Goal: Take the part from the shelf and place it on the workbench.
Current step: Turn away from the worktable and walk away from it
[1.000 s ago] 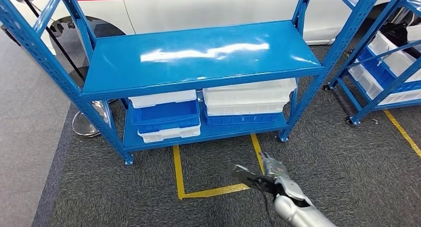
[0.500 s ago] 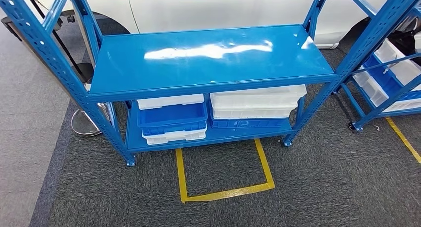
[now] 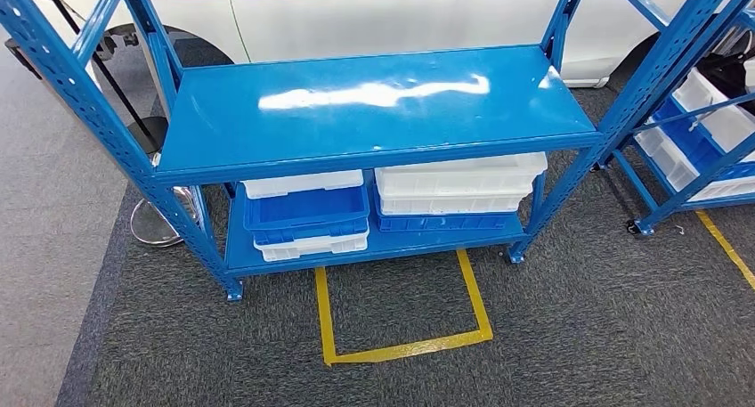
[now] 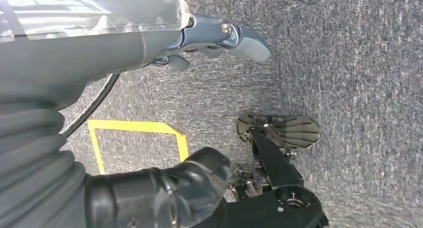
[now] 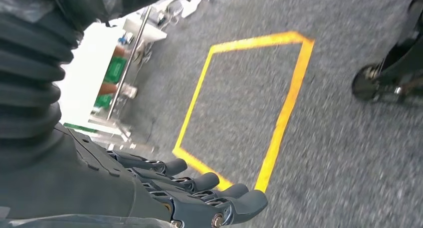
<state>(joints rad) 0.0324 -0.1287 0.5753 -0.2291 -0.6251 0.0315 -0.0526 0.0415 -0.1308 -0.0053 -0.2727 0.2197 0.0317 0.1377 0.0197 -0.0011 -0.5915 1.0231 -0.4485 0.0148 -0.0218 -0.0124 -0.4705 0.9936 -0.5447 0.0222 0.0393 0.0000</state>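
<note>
- Ahead of you stands the shelf (image 3: 374, 113), its upper board bare; behind it, a car body (image 3: 401, 15);
- On its lower board you have two stacks of bins: the left stack (image 3: 307, 215) beside the right stack (image 3: 458, 193);
- On the floor before it lies a taped square (image 3: 401, 305);
- To your right stands a second rack (image 3: 703, 113), bins on it.
</note>
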